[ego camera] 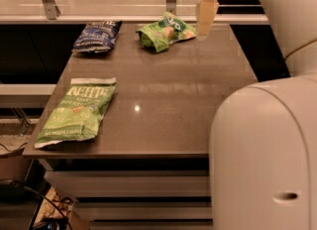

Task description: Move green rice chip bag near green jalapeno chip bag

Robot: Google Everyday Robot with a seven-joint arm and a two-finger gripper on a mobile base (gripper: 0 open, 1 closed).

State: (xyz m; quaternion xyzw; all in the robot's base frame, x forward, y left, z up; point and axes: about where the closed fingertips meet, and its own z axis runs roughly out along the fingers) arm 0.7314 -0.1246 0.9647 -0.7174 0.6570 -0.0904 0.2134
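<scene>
rice chip bag (pixel 166 30): far edge of your table (pixel 163 100)
gripper (pixel 206 23): hanging just right of it; grip you cannot tell
jalapeno chip bag (pixel 79 112): near-left edge; open tabletop between

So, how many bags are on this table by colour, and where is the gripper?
Green bags: 2, the green rice chip bag (far edge) and the green jalapeno chip bag (near left).
Dark blue bags: 1, the dark blue bag (far left).
Total: 3.
The gripper hangs right of the rice chip bag.
</scene>
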